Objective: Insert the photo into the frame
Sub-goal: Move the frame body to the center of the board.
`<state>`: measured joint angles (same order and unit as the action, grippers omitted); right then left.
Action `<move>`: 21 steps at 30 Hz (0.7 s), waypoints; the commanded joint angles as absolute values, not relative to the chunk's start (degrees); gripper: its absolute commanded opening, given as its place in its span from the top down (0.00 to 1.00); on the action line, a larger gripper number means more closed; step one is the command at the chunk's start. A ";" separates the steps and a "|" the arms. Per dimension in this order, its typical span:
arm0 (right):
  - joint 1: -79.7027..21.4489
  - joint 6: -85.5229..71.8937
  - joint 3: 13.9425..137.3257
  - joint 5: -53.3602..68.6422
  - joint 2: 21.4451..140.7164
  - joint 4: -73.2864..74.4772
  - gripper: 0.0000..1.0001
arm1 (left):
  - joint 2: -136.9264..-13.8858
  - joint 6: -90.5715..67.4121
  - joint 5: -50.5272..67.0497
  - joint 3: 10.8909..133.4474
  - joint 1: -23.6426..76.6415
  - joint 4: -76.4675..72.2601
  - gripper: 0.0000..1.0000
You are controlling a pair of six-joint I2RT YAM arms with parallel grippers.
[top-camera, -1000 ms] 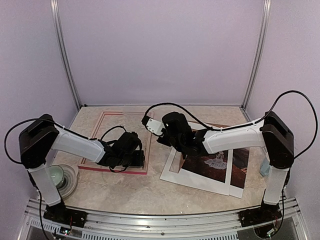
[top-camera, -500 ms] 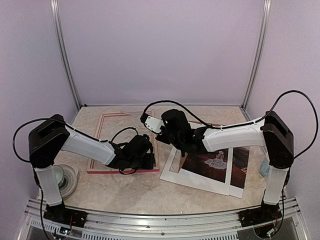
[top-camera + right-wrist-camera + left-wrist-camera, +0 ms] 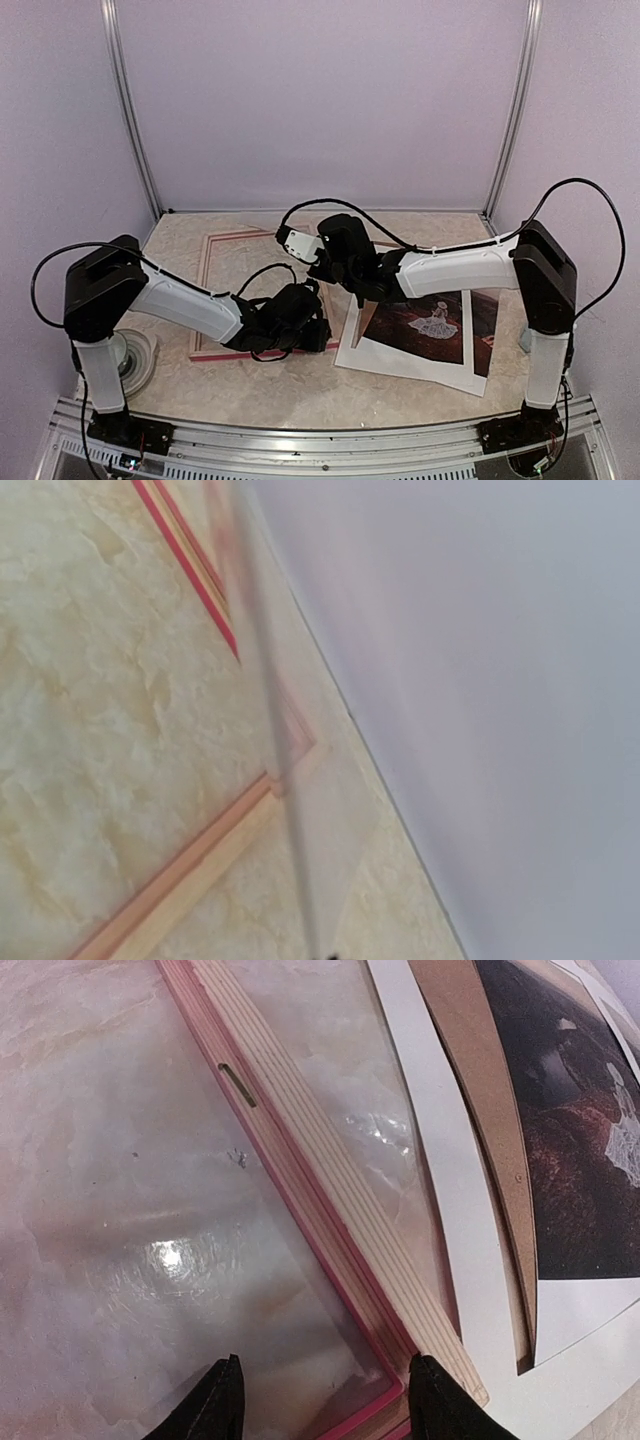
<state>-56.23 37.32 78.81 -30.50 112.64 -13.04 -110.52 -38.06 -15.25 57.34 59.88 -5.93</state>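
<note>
1. We are seeing the bright pink-red rectangular picture frame [image 3: 206, 290] lying left of centre on the marbled beige surface [image 3: 280, 385], with its pale wooden back showing.
2. The left tool [image 3: 330, 1400] is pushing the frame to the right with its fingers part-open and low, straddling the frame's near right corner.
3. The dark reddish-brown photo with a small white figure [image 3: 420, 325] is lying just right of the frame, on top of a brown backing board [image 3: 470, 1080] and a white mat sheet [image 3: 440, 1140].
4. The right tool [image 3: 326, 954] is pressing its fingers together near the frame's far right corner. A blurred translucent strip is rising from them, and we cannot tell what it is.
</note>
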 commanded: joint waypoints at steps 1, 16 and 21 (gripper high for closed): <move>-55.55 38.35 80.77 -29.47 113.47 -13.45 1.00 | -109.27 -39.40 -13.65 54.58 61.59 -4.99 0.44; -55.46 42.70 83.64 -27.98 115.70 -14.27 1.00 | -93.29 -39.69 -19.91 48.57 61.90 -0.31 0.21; -55.37 43.73 86.58 -26.60 118.41 -14.42 1.00 | -80.54 -41.62 -27.14 44.72 61.73 5.87 0.14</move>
